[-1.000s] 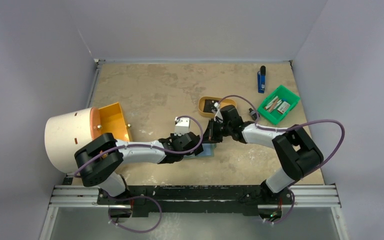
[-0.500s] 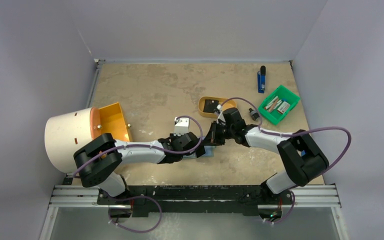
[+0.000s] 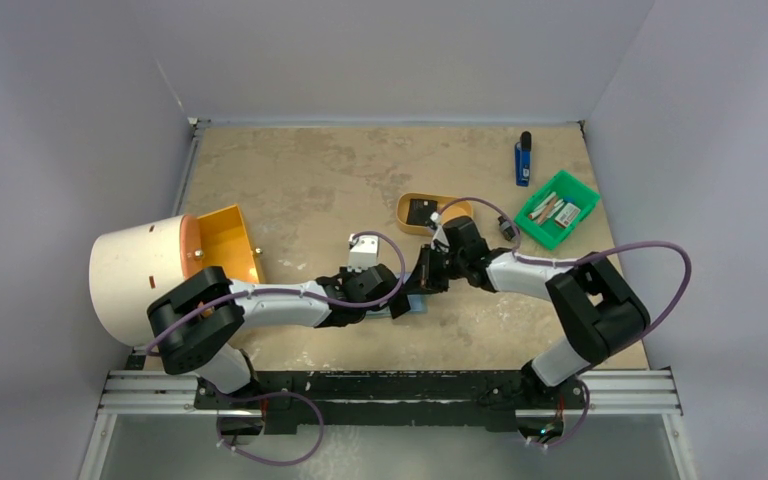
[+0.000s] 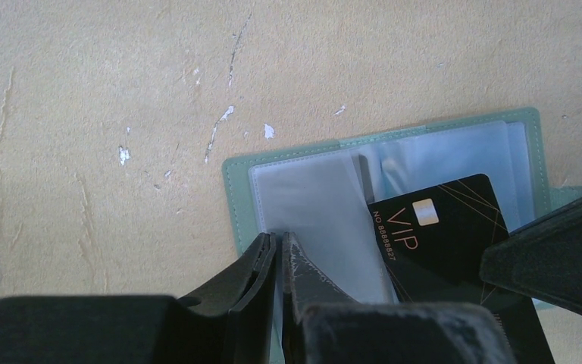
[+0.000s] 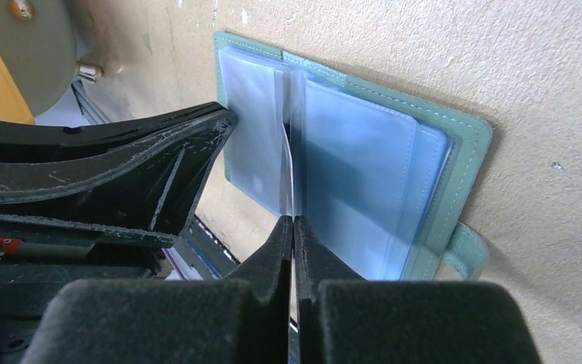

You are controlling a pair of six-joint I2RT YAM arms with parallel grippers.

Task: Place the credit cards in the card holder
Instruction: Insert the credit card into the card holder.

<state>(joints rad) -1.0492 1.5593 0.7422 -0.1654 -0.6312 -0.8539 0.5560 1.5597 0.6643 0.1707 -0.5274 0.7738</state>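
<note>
Pinching with both sets. Left jaws are down to a narrow slit, nipped on the near edge of a clear sleeve (image 4: 303,205) of the card holder (image 4: 231,189), pinning that page flat on its left half. Right jaws are clamped tight on a black card (image 4: 439,243) with gold VIP print. In the right wrist view it shows edge-on as a thin line running from between my fingertips to the fold of the holder.

The card holder lies open, sleeves up, on the bench (image 3: 290,180), mid-bench between my two wrists, snap tab sticking out on the right side. The card's leading corner sits over the right-hand sleeves, close to the fold. I cannot tell if it is actually inside a pocket or only resting on top of the plastic.

Progress, my read: holder opened and held, one card brought to it, insertion just starting or about to. The visible sleeves look empty, so I judge that no card is stowed yet. Left to do: slide this one fully into a pocket, let go, then fetch any others.

Further out, a tan oval tray (image 3: 430,212) sits just behind my right wrist with a small dark square in it. A green bin (image 3: 557,209) at far right holds some flat pieces, too small to say if they are cards. A blue pen-like thing (image 3: 523,160) lies beyond it.
</note>
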